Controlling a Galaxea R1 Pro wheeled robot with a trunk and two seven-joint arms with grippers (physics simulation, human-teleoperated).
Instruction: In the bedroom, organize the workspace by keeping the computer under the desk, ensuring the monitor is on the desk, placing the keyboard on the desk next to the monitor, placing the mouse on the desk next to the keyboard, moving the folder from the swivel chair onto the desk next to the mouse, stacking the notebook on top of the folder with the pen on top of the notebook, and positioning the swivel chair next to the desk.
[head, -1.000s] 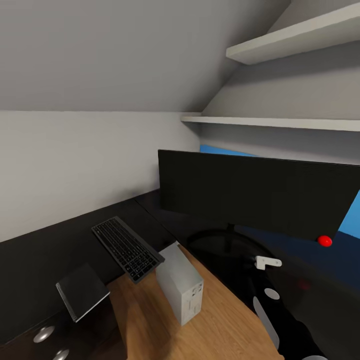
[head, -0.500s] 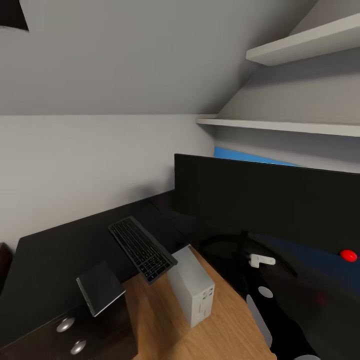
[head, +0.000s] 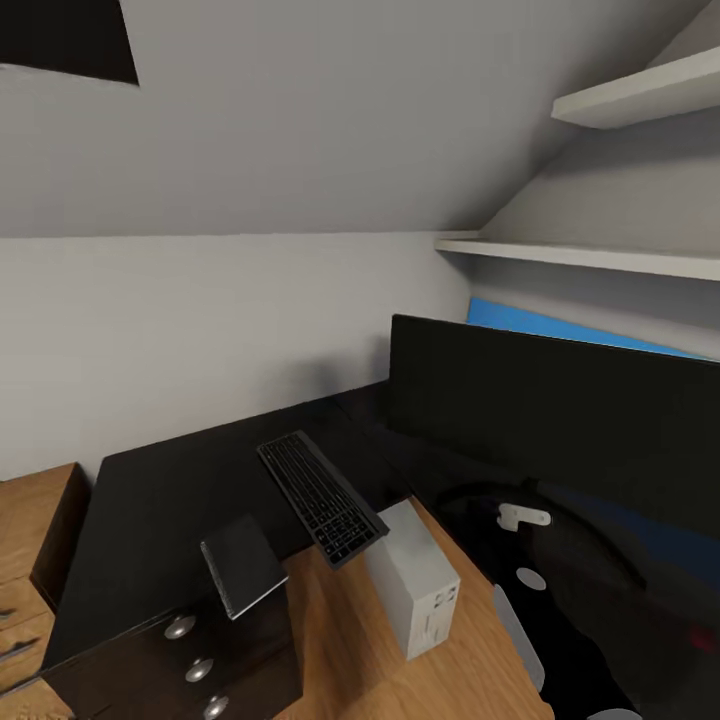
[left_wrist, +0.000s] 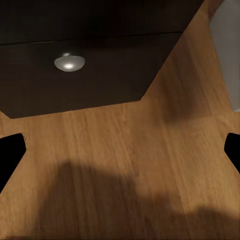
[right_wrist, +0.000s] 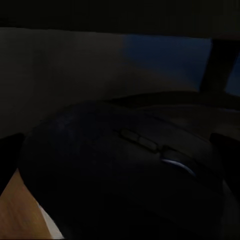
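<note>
Two of the task's things, the keyboard (head: 322, 497) and the notebook (head: 243, 565), lay on the desk (head: 140, 500) beside the monitor (head: 560, 420), while the right gripper (right_wrist: 120, 150) seemed clamped on the mouse (right_wrist: 125, 170) to carry it, and the left gripper (left_wrist: 120, 150) stood apart, empty.

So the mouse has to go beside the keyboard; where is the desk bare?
The long black desk is bare between the flat black keyboard and the white wall, left of the keys. It is crowded toward the wide black monitor; the thin dark grey notebook occupies the near edge.
</note>
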